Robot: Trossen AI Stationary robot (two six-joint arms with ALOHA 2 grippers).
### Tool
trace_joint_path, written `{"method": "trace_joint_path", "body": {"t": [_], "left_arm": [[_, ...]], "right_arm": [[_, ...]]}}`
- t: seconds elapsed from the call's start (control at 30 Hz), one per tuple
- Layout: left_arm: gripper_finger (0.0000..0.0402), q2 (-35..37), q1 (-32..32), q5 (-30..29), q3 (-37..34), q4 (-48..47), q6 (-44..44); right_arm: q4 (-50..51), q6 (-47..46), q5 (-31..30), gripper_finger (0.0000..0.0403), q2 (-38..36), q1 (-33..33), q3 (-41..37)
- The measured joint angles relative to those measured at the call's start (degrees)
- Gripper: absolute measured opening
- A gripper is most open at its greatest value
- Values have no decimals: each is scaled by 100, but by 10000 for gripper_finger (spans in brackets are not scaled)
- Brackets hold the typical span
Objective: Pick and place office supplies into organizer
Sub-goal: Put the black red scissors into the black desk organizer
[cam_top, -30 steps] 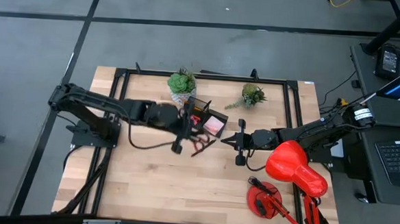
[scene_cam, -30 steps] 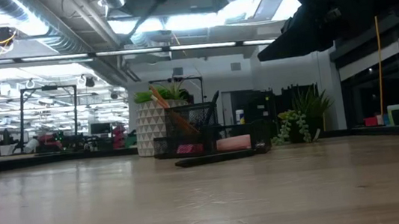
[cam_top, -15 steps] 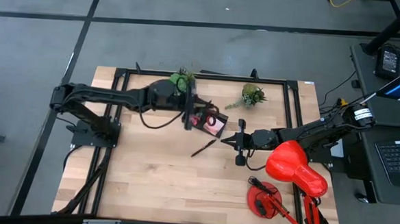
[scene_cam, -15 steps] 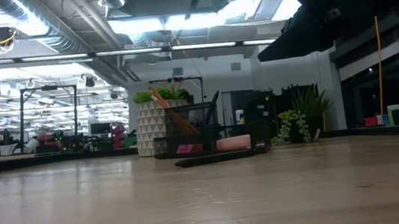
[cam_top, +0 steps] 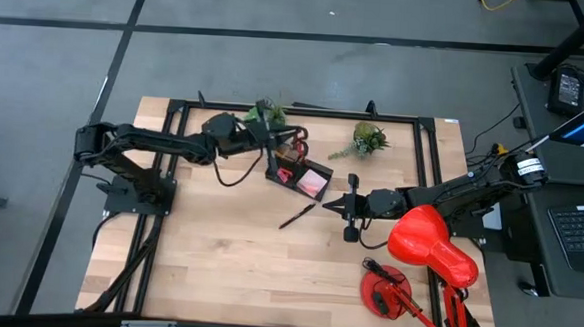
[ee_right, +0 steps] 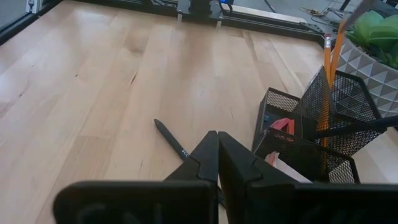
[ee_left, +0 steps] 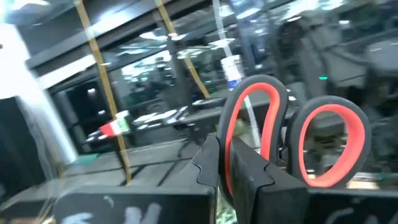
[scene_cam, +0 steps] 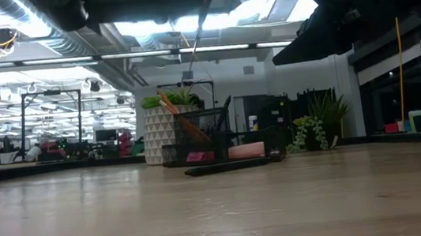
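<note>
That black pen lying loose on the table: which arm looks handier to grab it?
The right. Its gripper waits beside the black pen, empty. The left gripper holds the scissors over the organizer.

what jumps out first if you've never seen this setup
The red-handled scissors, held in the left pincer above the black organizer near the table's far edge. Then the big red desk lamp at the near right corner, beside the waiting right pincer, and a lone black pen on the wood.
</note>
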State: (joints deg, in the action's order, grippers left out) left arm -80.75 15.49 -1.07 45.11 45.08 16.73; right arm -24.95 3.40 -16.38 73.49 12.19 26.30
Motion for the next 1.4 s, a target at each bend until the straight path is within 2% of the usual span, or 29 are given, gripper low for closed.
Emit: {"method": "trace_joint_path", "body": {"t": [0.07, 0.3, 0.73, 1.0, 1.3, 1.4], "left_arm": [[10, 0, 64, -179, -153, 173, -45], [10, -129, 257, -213, -286, 567, -159], [10, -1602, 587, -246, -288, 2428, -447], [11, -2122, 646, -300, -288, 2742, -636], [11, -2149, 627, -302, -288, 2651, -718], [11, -2149, 624, -399, -288, 2364, -812]], "right_arm": [[0, 11, 0, 10, 0, 0, 0], [-105, 155, 0, 10, 0, 0, 0], [-79, 182, 0, 10, 0, 0, 0], [-20, 182, 0, 10, 0, 0, 0], [30, 180, 0, 10, 0, 0, 0], [65, 155, 0, 10, 0, 0, 0]]}}
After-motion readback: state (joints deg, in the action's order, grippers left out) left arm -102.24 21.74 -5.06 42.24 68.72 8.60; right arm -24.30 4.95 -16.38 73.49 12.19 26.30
